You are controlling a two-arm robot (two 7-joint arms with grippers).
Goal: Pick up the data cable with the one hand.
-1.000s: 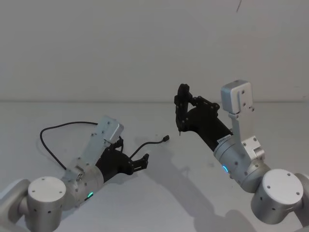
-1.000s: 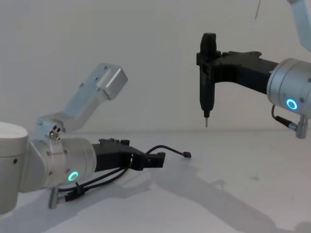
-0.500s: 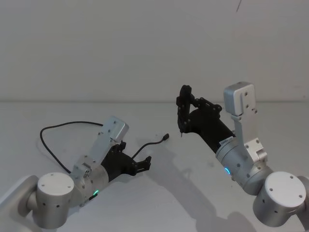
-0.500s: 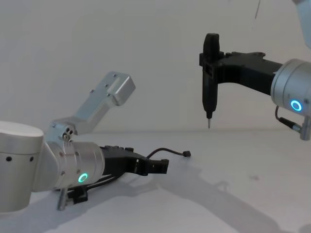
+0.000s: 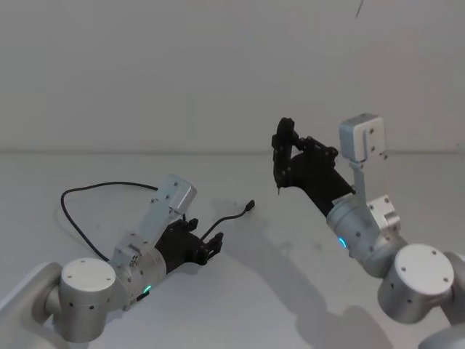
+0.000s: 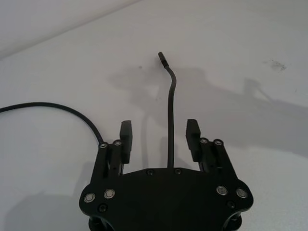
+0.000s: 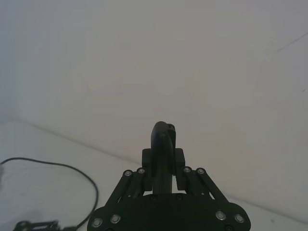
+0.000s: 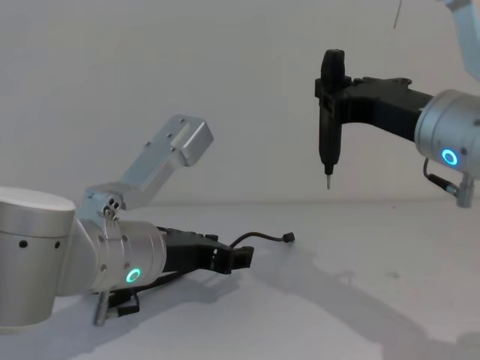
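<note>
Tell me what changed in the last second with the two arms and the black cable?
The left gripper sank slightly toward the table, its open fingers straddling the data cable. The right gripper, shut on a black pointed tool, drifted a little up and to the right. The cable has not moved and is not yet grasped.

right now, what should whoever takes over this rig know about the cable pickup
Left hand: open, low over the white table, fingers either side of the thin black data cable, not closed on it.
Right hand: shut on a slender black metal-tipped tool, raised above the table.
Done: left hand lined up on the cable.
Left: close, lift.
</note>
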